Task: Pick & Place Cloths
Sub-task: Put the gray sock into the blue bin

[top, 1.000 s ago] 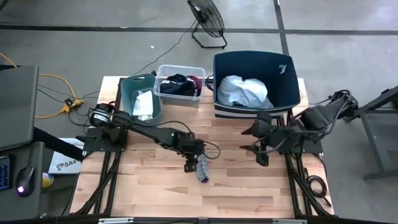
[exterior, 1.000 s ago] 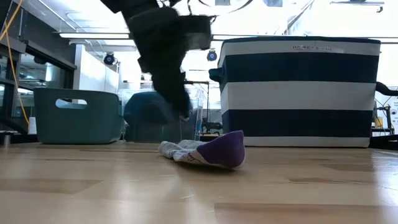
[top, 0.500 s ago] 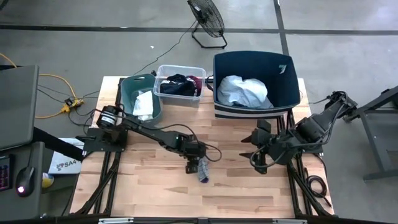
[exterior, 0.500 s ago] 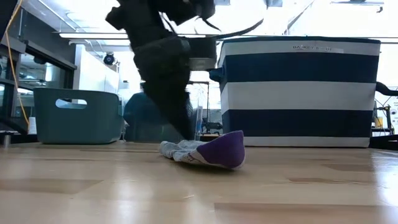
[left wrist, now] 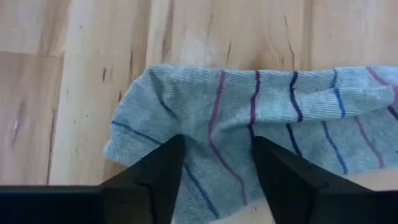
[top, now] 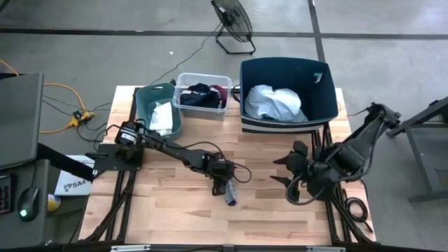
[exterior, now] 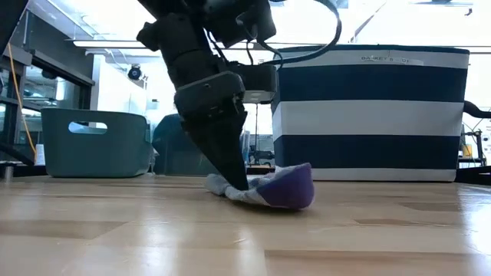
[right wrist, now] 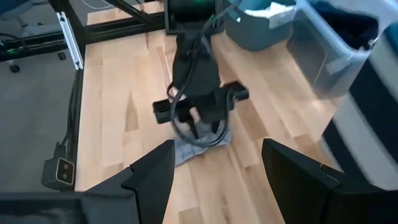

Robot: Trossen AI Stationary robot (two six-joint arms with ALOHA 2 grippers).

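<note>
Left gripper (left wrist: 214, 163) presses down on the striped sock (left wrist: 261, 130) lying on the table (top: 175, 210), open fingers straddling a fold; squeezing squarely on that fold should secure it, while the right gripper (top: 292, 178) waits spread and empty nearby.

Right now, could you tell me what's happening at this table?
The left hand is down on a striped sock lying in the middle of the wooden table, its open fingers straddling one end of the fabric, apparently about to grip it. The sock is not lifted yet. The right hand waits open above the table's right side. At the far edge, other clothes already lie in the teal bin, the clear bin and the big navy basket.
</note>
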